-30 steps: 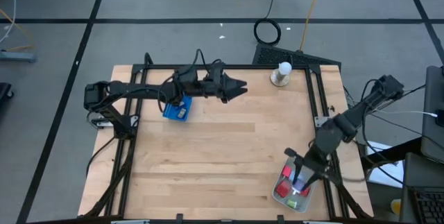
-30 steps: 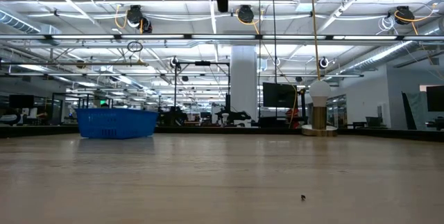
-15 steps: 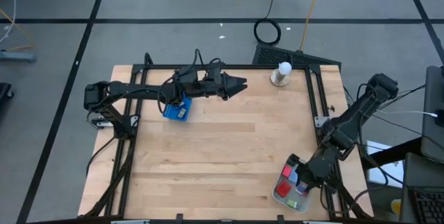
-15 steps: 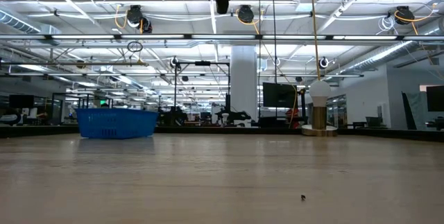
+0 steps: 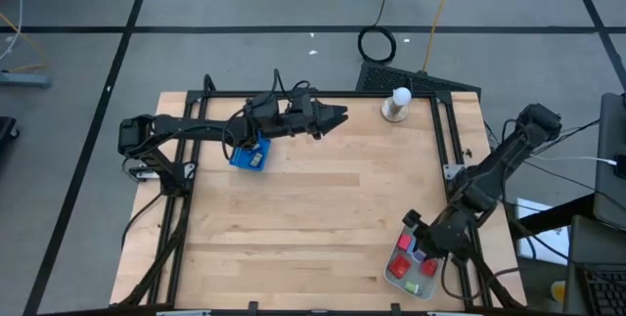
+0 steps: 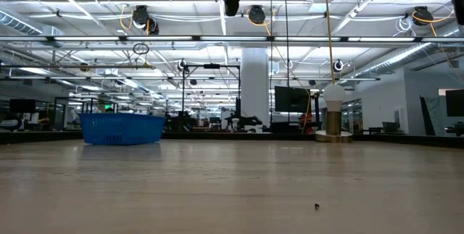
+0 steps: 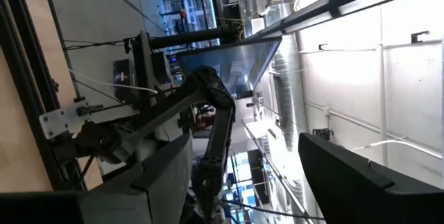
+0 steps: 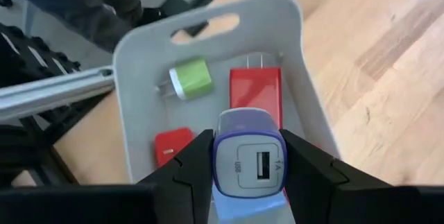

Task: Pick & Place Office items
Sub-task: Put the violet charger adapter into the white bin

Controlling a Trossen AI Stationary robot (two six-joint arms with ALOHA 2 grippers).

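Right hand (image 8: 248, 160) is clamped on a blue-rimmed USB charger (image 8: 248, 159), socket face toward the wrist camera, held above the grey tray (image 8: 135, 113) at the table's (image 5: 313, 208) front right corner. High view puts that hand (image 5: 423, 241) over the tray's (image 5: 391, 279) far right part.

Change: a second ago the right hand was higher up; now it has come down closer over the tray with the charger in its grip. So carry looks done, item being lowered into the tray, release comes next.

Already in the tray: a green plug (image 8: 191, 78), a red block (image 8: 254, 87) just beside it, another red piece (image 8: 172, 145) nearer the hand. More items may be under the hand, can't tell.

Left hand (image 5: 337, 115) hangs over the table's far side, near the blue basket (image 5: 249, 155), fingers spread apart in its wrist view, holding nothing. It has drifted only slightly over the last second.

Grey tray is likely the drop spot, right below the hand, so a release there is my guess. White knob stand (image 5: 396, 104) sits at the far right edge.
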